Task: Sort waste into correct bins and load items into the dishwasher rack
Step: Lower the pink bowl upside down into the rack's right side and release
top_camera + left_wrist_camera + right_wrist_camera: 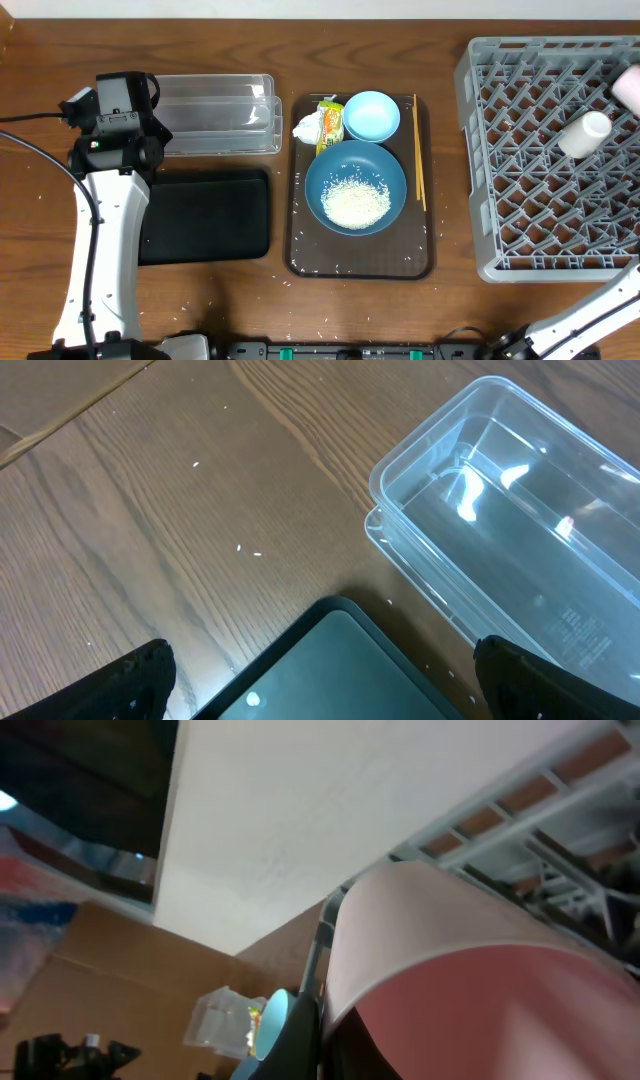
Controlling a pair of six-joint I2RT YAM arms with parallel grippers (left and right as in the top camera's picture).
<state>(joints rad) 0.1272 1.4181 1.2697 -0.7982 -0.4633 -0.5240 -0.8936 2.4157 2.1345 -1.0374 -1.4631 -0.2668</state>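
L end effector (330, 685) is spread wide, empty, over clear tub (520, 530) & black tray (340, 660). R end effector is closed; pink cup-like item (450, 980) by it at rack (466, 150), grip unclear. Risk: rice (355, 205) in blue bowl (325, 175) may spill if it's tilted early. Tub embossing & wrapper (329, 122) print are illegible.

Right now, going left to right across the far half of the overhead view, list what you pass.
clear plastic tub → crumpled white tissue → yellow-green snack wrapper → small light-blue bowl → wooden chopsticks → grey dishwasher rack
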